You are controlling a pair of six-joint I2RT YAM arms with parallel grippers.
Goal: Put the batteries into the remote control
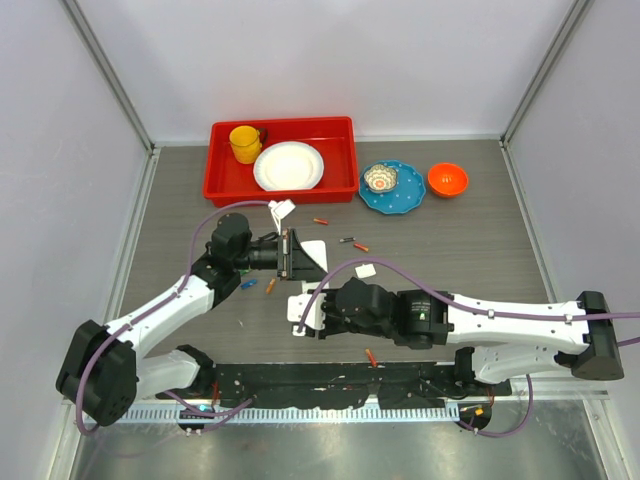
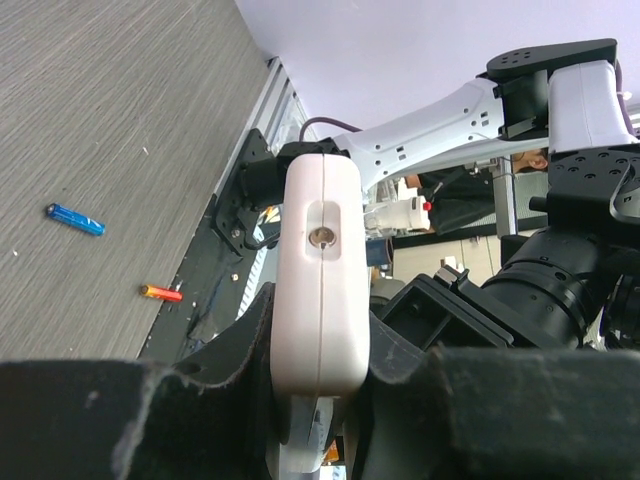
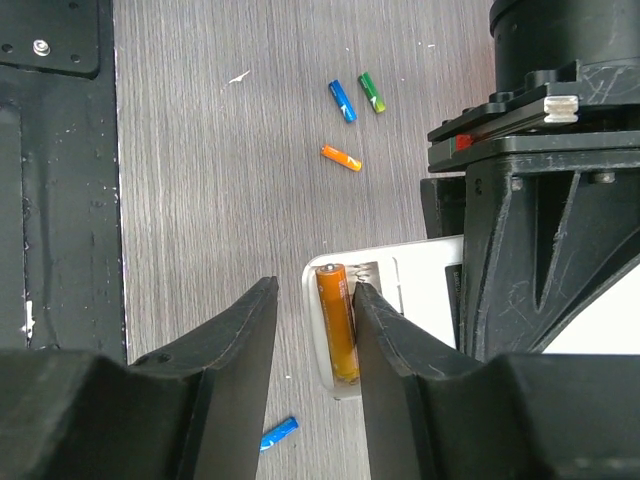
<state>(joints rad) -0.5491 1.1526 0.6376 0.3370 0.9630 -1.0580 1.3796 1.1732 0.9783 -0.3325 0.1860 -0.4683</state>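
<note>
My right fingers (image 3: 235,380): partly apart, gripping nothing. They straddle the end of the remote control (image 3: 400,270). One finger is just beside the orange battery (image 3: 337,320), the other clear of it.
My left fingers (image 2: 215,375): closed tight on the remote control, which I hold by its other end.
Remote control: between my two arms near the middle of the desk (image 1: 450,250), its open bay facing my right wrist camera.
Orange battery: lying lengthwise in the outermost slot of the bay. I cannot tell whether it is pressed fully home.
Risk: the finger beside the battery could drag on it as I draw back and lift it out of the slot. If the cell is not seated, any shift in my left grip could let it roll onto the desk.
Loose batteries: a blue battery (image 3: 342,101), a green battery (image 3: 371,92) and a second orange battery (image 3: 341,157) lie on the desk beyond the remote.
Far end: a red tray (image 1: 225,190) holding a white plate (image 1: 289,165) and a yellow cup (image 1: 243,143).
</note>
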